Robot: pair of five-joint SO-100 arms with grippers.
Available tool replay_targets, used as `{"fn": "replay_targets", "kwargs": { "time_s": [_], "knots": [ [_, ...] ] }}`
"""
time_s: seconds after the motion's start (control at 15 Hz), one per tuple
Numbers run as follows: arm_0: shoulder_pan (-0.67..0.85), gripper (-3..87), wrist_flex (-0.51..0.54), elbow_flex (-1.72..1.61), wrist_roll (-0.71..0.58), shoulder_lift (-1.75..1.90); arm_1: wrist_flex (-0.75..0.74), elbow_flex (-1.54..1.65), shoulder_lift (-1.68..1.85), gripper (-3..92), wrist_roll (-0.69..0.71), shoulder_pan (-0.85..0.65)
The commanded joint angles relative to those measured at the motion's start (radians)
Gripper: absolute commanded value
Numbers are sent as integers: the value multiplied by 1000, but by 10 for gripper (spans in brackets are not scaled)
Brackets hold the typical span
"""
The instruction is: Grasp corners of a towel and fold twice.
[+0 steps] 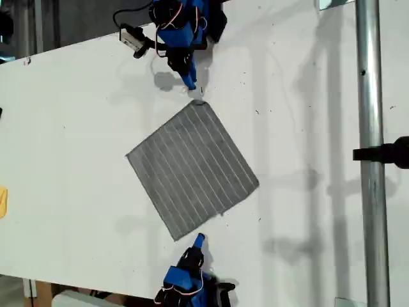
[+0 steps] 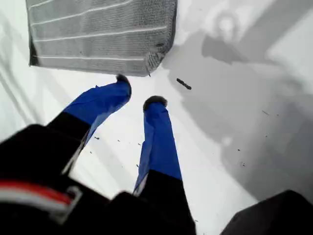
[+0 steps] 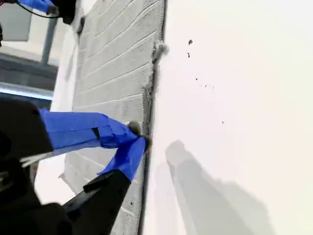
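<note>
We're looking down on a broad white surface [image 1: 307, 115], flecked with small dark specks and crossed by soft grey shadows. Down the exterior view's right runs a metal pole [image 1: 370, 160] with a black clamp [image 1: 386, 153] on it. At the exterior view's left edge we spot a small yellow object [image 1: 2, 201], and beyond the far edge, a dim background.

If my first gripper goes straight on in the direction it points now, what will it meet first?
Probably the towel: my first gripper, jaws open, points at its nearest corner just ahead. Height above the table is unclear.
</note>
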State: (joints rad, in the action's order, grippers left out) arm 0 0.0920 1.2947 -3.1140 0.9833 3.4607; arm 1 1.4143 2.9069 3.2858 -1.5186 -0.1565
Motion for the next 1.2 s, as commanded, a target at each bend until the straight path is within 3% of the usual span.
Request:
{"fn": "replay_targets", "kwargs": {
  "time_s": [0.0,0.53,0.8,0.93,1.13],
  "knots": [
    [104,-18,0,-6,580,9,3,-25,0,-3,9,35],
    [104,-14,0,-6,607,9,5,-26,0,-3,9,29],
    [64,-31,8,124,707,0,40,-144,6,-3,31,40],
    [52,-31,-21,250,723,-129,43,-238,-8,-3,46,60],
    [-12,-31,-147,549,724,-611,66,-411,-192,-3,92,69]
  ]
}}
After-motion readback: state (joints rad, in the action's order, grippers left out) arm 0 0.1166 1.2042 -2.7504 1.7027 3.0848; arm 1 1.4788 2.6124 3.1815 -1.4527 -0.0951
